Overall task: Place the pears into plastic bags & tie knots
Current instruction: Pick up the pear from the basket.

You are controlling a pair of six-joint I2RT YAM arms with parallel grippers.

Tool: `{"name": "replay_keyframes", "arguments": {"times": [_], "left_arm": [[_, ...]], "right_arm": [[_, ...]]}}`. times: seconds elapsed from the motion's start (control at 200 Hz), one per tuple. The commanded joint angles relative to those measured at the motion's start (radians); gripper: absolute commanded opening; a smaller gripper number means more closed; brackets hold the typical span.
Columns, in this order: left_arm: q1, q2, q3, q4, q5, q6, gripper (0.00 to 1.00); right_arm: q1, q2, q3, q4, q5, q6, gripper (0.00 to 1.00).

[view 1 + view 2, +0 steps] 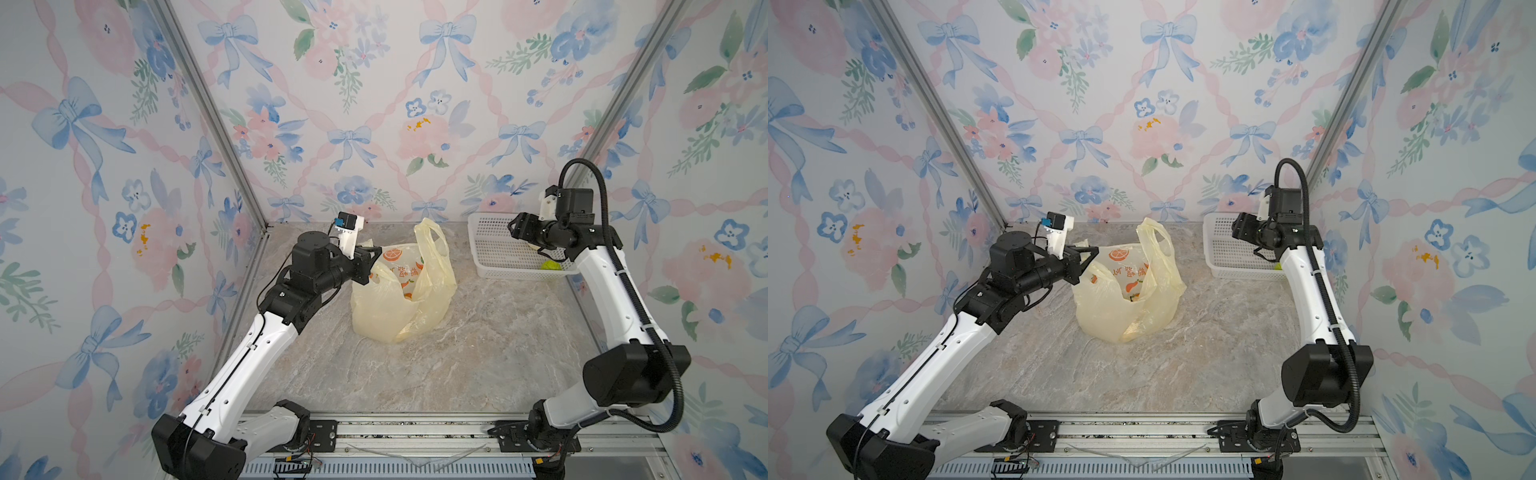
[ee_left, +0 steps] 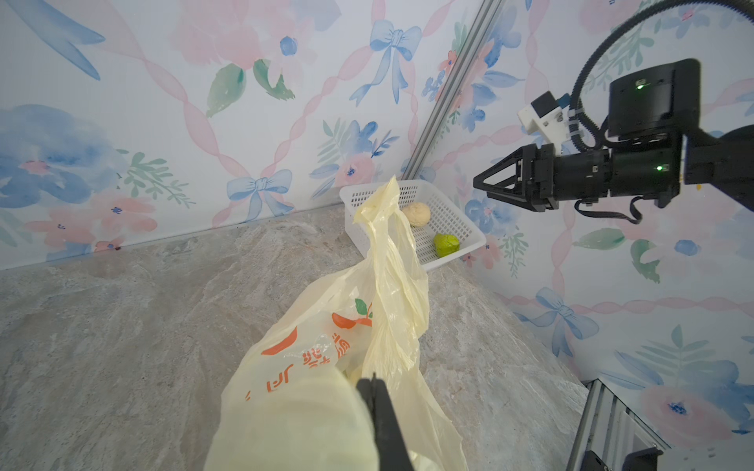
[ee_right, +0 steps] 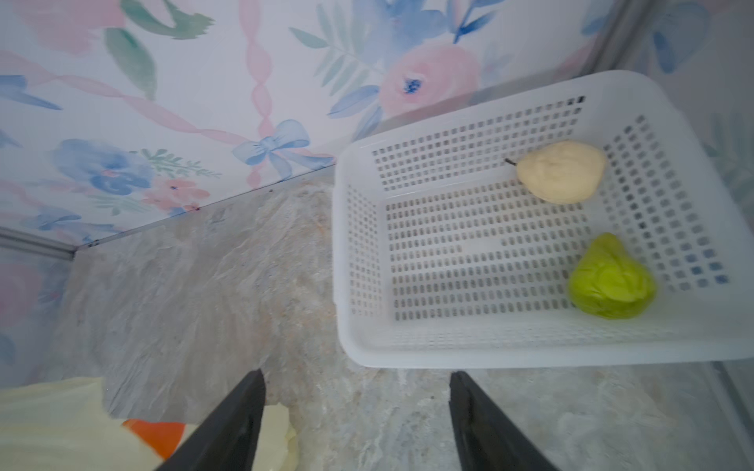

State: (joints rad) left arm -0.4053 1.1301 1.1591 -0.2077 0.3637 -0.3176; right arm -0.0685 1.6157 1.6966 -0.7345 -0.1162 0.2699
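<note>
A pale-yellow plastic bag [image 1: 386, 307] [image 1: 1113, 307] printed with orange fruit sits mid-table, one handle loop [image 1: 432, 239] standing upright. My left gripper [image 1: 376, 254] [image 1: 1094, 251] [image 2: 371, 381] is shut on the bag's left rim, holding it up. Two pears lie in the white basket: a cream one [image 3: 561, 171] [image 2: 416, 214] and a green one [image 3: 612, 281] [image 2: 446, 244] [image 1: 550, 265]. My right gripper [image 1: 512, 226] [image 1: 1234, 227] [image 3: 357, 373] hangs open and empty above the basket's left end. What is inside the bag does not show clearly. No knots are in view.
The white perforated basket [image 1: 486, 272] [image 3: 347, 253] [image 2: 351, 220] stands at the back right against the wall. Flowered walls close in the back and both sides. A metal rail [image 1: 415, 436] with the arm bases runs along the front edge.
</note>
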Motion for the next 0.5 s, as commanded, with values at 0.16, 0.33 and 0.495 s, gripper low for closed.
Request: {"name": "replay_keyframes", "arguments": {"times": [0.16, 0.33, 0.495], "left_arm": [[0.002, -0.041, -0.002, 0.009, 0.027, 0.012, 0.00], [0.003, -0.044, -0.011, 0.021, 0.048, -0.002, 0.00], [0.002, -0.039, -0.031, 0.049, 0.067, -0.012, 0.00]], "right_arm": [[-0.140, 0.341, 0.233, -0.206, 0.137, -0.061, 0.73], [-0.191, 0.531, 0.438, -0.332, 0.319, -0.119, 0.76], [-0.235, 0.659, 0.542, -0.394, 0.262, -0.098, 0.79]]}}
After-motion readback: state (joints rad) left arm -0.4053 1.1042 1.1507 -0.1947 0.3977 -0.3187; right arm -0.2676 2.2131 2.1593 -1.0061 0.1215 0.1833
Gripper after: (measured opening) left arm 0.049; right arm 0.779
